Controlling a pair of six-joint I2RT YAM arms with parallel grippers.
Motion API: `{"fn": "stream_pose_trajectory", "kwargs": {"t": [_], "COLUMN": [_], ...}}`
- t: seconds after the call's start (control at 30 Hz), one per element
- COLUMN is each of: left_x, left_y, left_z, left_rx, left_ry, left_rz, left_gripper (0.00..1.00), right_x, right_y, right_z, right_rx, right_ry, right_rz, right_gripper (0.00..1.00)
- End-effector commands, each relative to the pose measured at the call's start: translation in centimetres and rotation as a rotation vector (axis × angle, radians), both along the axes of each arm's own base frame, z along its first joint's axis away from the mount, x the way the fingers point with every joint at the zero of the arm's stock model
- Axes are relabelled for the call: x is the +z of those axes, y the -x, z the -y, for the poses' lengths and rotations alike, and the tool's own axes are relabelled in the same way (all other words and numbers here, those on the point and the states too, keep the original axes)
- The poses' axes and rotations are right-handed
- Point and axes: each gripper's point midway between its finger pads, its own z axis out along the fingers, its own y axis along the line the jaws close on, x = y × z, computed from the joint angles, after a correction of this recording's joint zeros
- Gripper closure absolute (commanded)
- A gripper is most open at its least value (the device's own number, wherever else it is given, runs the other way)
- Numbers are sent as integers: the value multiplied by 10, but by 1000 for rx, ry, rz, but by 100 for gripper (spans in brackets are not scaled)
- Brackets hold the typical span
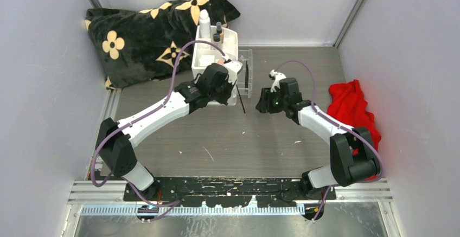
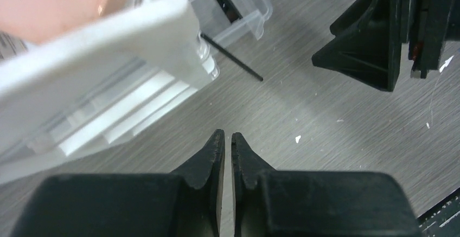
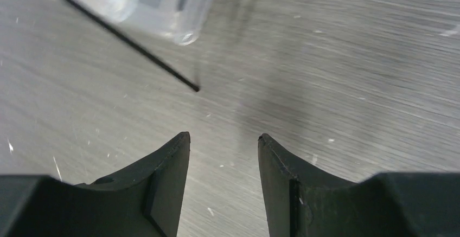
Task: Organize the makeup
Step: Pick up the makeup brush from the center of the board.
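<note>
The white drawer unit stands at the back and holds a white bottle and dark-capped bottles on top. Something pink lies in it, probably the compact. Its clear drawer is pulled out with black pencils inside. One thin black pencil pokes out of the drawer onto the table; it shows in the left wrist view and in the right wrist view. My left gripper is shut and empty by the unit's front corner. My right gripper is open and empty, just short of the pencil's tip.
A black cushion with tan flowers lies at the back left. A red cloth lies at the right. The two grippers are close together; the right one shows in the left wrist view. Grey walls enclose the table.
</note>
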Motion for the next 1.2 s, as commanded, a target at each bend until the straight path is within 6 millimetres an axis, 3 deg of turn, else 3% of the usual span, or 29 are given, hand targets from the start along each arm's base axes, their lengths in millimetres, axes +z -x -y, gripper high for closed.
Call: {"fn": "stream_pose_trajectory", "kwargs": {"t": [0.0, 0.13, 0.37, 0.5, 0.83, 1.17], "left_x": [-1, -23, -37, -48, -69, -83], "left_y": [6, 12, 16, 20, 26, 28], "left_z": [-11, -30, -51, -52, -49, -56], "left_rx": [43, 109, 164, 164, 147, 163], "left_ry": [31, 9, 36, 38, 62, 72], "left_rz": [23, -1, -2, -20, -46, -62], "left_gripper": [88, 82, 82, 82, 81, 59], "right_x": [28, 24, 24, 15, -11, -13], "right_y": [-13, -14, -13, -11, -14, -14], "right_z": [-16, -17, -39, -57, -62, -79], "right_rx": [66, 68, 115, 131, 81, 100], "right_ry": [32, 40, 80, 130, 111, 144], "right_rz": [161, 152, 193, 230, 286, 323], "right_gripper": [45, 46, 46, 47, 50, 50]}}
